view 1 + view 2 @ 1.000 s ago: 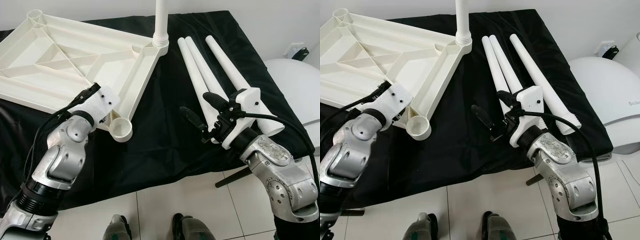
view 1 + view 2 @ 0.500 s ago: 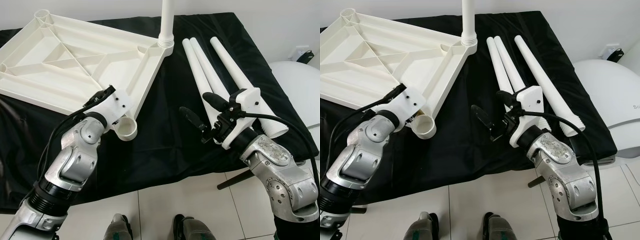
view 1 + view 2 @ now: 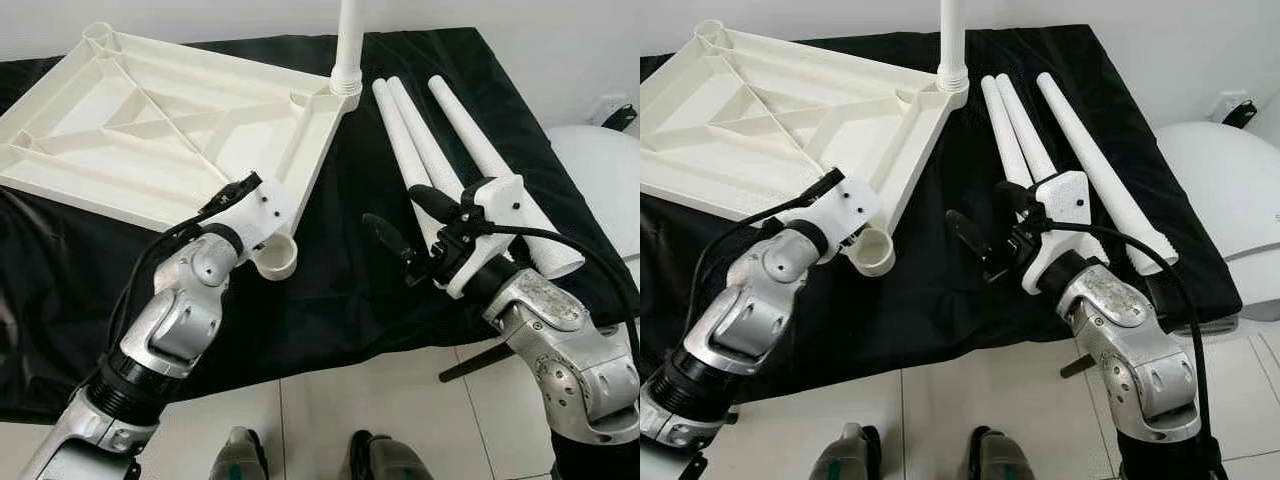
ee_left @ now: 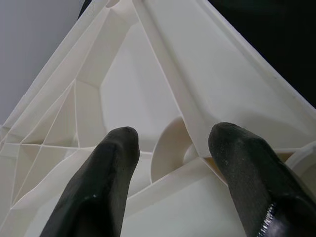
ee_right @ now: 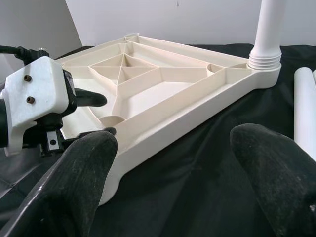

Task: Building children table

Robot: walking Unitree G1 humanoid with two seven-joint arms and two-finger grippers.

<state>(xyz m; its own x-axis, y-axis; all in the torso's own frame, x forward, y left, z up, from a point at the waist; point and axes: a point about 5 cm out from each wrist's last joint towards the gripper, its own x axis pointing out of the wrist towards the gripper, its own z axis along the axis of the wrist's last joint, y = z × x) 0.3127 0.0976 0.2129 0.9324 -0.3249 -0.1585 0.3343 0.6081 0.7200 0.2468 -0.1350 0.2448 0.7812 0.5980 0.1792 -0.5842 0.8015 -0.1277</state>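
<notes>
From the head views, the white tabletop (image 3: 170, 130) lies upside down on the black cloth (image 3: 330, 270), one leg already standing in its far right corner socket (image 3: 345, 85). Three loose legs (image 3: 440, 150) lie side by side to the right. The step in hand looks like readying the near corner socket (image 3: 277, 262): the tabletop should be steadied there, so a leg can be stood straight into it.

The left gripper (image 3: 235, 190) sits at the tabletop's near edge, just beside that socket. The right gripper (image 3: 400, 225) hovers over the cloth near the loose legs, fingers spread, holding nothing.

The left wrist view shows the left gripper's fingers (image 4: 106, 173) apart, straddling a rib (image 4: 190, 133) without pinching it.

The right wrist view shows wide-open fingers (image 5: 84, 163) facing the tabletop.
</notes>
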